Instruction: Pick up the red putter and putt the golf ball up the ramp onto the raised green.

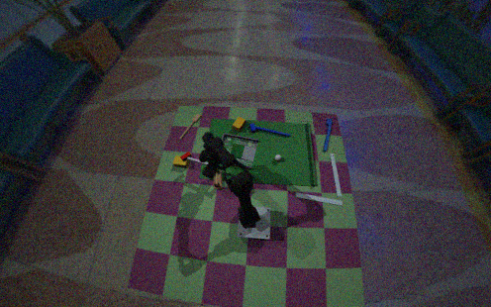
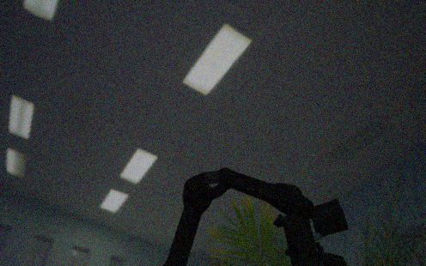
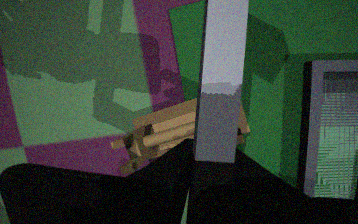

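My gripper (image 1: 208, 161) (image 3: 206, 148) is shut on the grey shaft of the red putter (image 1: 186, 155) (image 3: 223, 60) at the left edge of the dark green putting mat (image 1: 292, 170). The putter's red head points left, next to a yellow block (image 1: 178, 161). The white golf ball (image 1: 278, 157) lies on the mat, to the right of the arm. The raised green with its ramp (image 1: 242, 147) (image 3: 331, 131) is a grey-framed light green panel just behind the gripper. In the wrist view a tan wooden piece (image 3: 167, 131) shows behind the shaft. The exterior view shows only the arm's dark outline against the ceiling.
A blue putter (image 1: 269, 130) and a yellow block (image 1: 239, 123) lie at the mat's back edge. A wooden stick (image 1: 190, 126) lies back left. A blue stick (image 1: 328, 135) and two white sticks (image 1: 336, 174) (image 1: 319, 199) lie right of the mat. The arm's base (image 1: 254, 229) stands on the checkered floor.
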`<state>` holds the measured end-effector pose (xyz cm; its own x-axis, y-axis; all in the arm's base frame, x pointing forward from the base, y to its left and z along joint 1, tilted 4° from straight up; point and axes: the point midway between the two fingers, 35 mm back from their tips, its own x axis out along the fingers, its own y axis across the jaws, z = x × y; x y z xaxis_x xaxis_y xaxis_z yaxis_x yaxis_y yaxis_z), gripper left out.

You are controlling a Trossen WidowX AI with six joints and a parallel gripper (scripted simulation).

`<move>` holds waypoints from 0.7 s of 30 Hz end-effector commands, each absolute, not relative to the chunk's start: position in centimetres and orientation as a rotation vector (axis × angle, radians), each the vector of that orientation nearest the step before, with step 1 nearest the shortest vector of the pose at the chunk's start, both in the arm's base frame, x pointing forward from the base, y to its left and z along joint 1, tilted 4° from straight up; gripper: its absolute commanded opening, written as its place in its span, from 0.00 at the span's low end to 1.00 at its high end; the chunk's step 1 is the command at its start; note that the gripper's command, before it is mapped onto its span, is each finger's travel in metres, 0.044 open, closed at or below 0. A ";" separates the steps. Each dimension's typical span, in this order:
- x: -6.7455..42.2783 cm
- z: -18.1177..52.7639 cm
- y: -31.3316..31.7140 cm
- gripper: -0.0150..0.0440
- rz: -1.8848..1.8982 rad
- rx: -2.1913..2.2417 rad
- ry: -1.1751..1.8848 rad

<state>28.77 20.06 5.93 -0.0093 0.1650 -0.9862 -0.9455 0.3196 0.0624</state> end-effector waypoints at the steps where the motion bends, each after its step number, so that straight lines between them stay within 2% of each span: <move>1: 29.9 6.9 19.0 0.25 1.002 -0.720 1.277; 21: 33.3 10.1 10.1 0.25 0.561 -0.003 1.511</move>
